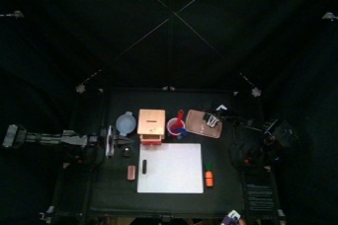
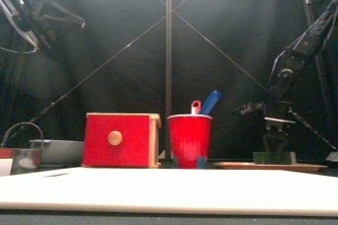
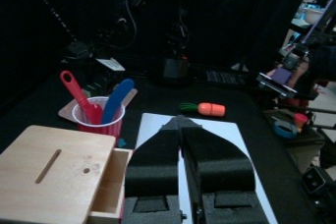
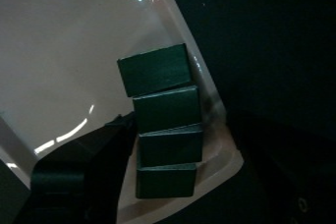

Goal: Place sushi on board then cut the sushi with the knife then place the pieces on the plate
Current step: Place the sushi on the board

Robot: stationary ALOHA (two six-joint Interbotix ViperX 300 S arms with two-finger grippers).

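Right fingers point(image 4: 171, 174) spread either side of the sushi roll point(image 4: 160, 100) on the pink tray point(image 4: 79, 61). I read left fingers point(image 3: 184, 122) pressed together, empty, up in the air to the left of the white cutting board point(image 3: 250, 154).

The black surface point(image 1: 106, 194) carries a white rectangular cutting board point(image 1: 172, 170), which lies flat in the middle, nearer the front edge than the back. Behind the board stands a row of things. Counting from the left edge, they are a blue-grey bowl with small handles point(image 1: 126, 123), a pale wooden box with a red drawer front point(image 1: 150, 122), a red plastic cup point(image 1: 175, 128) and a flat pink tray point(image 1: 199, 125). A small orange toy with a green end point(image 1: 208, 179) lies just beside the board's right side. A small brownish toy point(image 1: 130, 172) lies just off its left side.
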